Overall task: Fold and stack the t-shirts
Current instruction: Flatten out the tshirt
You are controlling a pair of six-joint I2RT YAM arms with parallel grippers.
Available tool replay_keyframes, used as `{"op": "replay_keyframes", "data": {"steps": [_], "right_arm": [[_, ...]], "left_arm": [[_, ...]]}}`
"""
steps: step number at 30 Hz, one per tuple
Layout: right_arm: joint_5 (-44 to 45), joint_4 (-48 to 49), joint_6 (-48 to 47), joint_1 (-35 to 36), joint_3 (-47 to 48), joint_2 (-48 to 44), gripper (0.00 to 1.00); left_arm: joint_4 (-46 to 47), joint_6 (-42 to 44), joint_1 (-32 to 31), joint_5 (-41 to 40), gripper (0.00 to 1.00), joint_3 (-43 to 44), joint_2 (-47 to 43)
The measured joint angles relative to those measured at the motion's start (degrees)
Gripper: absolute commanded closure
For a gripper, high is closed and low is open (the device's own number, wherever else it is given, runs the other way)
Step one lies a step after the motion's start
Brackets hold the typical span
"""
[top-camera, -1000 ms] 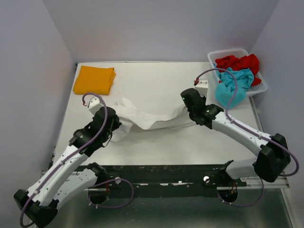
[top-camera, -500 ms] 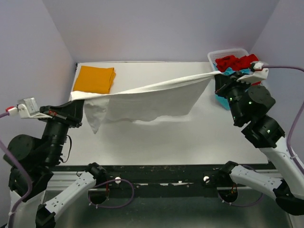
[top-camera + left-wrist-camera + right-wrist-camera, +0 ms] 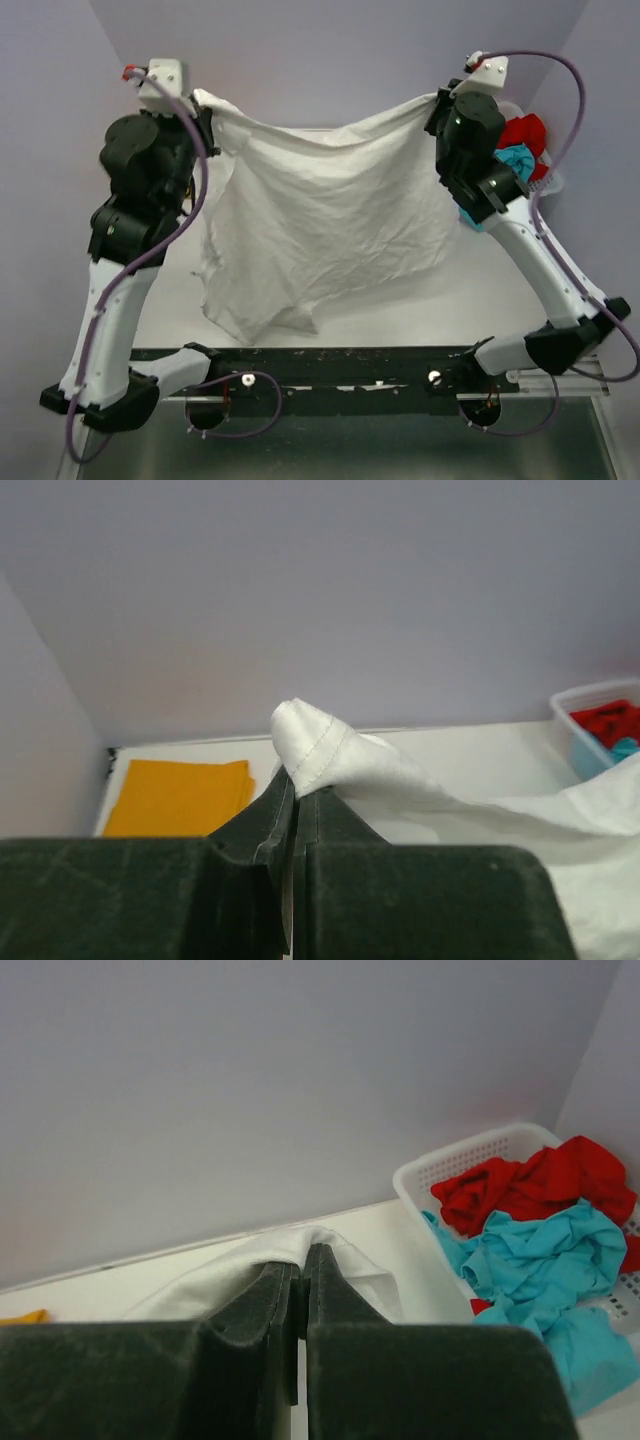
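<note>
The white t-shirt (image 3: 320,215) hangs spread wide in the air between my two raised arms, its lower edge near the table's front. My left gripper (image 3: 203,103) is shut on its upper left corner, seen in the left wrist view (image 3: 312,742). My right gripper (image 3: 437,105) is shut on its upper right corner, seen in the right wrist view (image 3: 300,1244). A folded orange-yellow t-shirt (image 3: 180,796) lies at the table's back left, hidden behind the arm in the top view. Red (image 3: 520,131) and teal (image 3: 512,162) t-shirts lie crumpled in the basket.
The white lattice basket (image 3: 480,1153) stands at the back right corner of the table. The white tabletop (image 3: 400,290) runs to a dark rail along its front edge. Lilac walls enclose the back and both sides.
Both arms have swung up and back, lifting the white t-shirt from a stretched band low over the table to a full hanging sheet. Both grippers stay shut on its corners.
</note>
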Motion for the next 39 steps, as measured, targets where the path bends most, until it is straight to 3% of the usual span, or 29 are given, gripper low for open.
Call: {"op": "replay_keyframes", "data": {"steps": [4, 9, 11, 14, 16, 20, 24, 27, 30, 34, 35, 37, 39], "right_arm": [[-4.2, 0.7, -0.6, -8.1, 2.9, 11.1, 0.99], [-9.1, 2.5, -2.4, -12.1, 8.9, 18.6, 0.99], [-10.8, 3.6, -3.1, -12.4, 12.2, 19.3, 0.99], [-12.3, 6.1, -4.2, -12.4, 14.8, 18.5, 0.99], [-12.9, 7.5, -4.8, -12.4, 13.9, 16.5, 0.99], [-13.8, 10.0, -6.4, -12.8, 5.1, 9.9, 0.99], [-14.8, 12.6, -7.1, -12.8, -12.4, 1.1, 0.98], [-14.8, 14.1, -5.9, -12.8, -25.6, -2.5, 0.95], [-14.8, 13.4, -2.3, -12.8, -36.7, -2.6, 0.93], [-13.8, 9.3, 4.2, -12.8, -46.3, -1.4, 0.91], [-13.1, 8.1, 6.2, -12.8, -47.7, -1.0, 0.9], [-11.2, 5.0, 9.9, -12.8, -49.1, 0.2, 0.89], [-9.0, 1.5, 13.7, -12.8, -49.2, 1.9, 0.83]], "left_arm": [[-1.6, 4.7, 8.2, 4.8, 1.0, 7.7, 13.4], [-9.0, 7.4, 15.0, 13.0, 1.0, 33.6, 32.2], [-10.7, 8.2, 16.0, 14.9, 1.0, 40.2, 35.1], [-10.5, 9.4, 16.2, 17.7, 1.0, 42.2, 33.7], [-9.1, 10.4, 16.2, 19.7, 1.0, 38.0, 29.9], [-4.7, 12.1, 16.2, 24.0, 1.0, 19.9, 16.5], [1.9, 11.5, 15.0, 27.1, 1.0, -5.1, 2.8], [8.3, 7.8, 10.3, 25.9, 1.0, -26.9, -5.6], [10.9, 1.9, 2.4, 21.4, 0.99, -44.8, -7.4], [11.3, -7.6, -2.9, 18.8, 1.0, -57.8, -2.4], [11.4, -11.1, -3.9, 18.3, 0.97, -59.9, -1.0], [11.5, -15.4, -5.4, 17.9, 0.82, -62.0, 0.9], [11.6, -19.8, -7.2, 17.4, 0.54, -63.4, 2.4]]}}
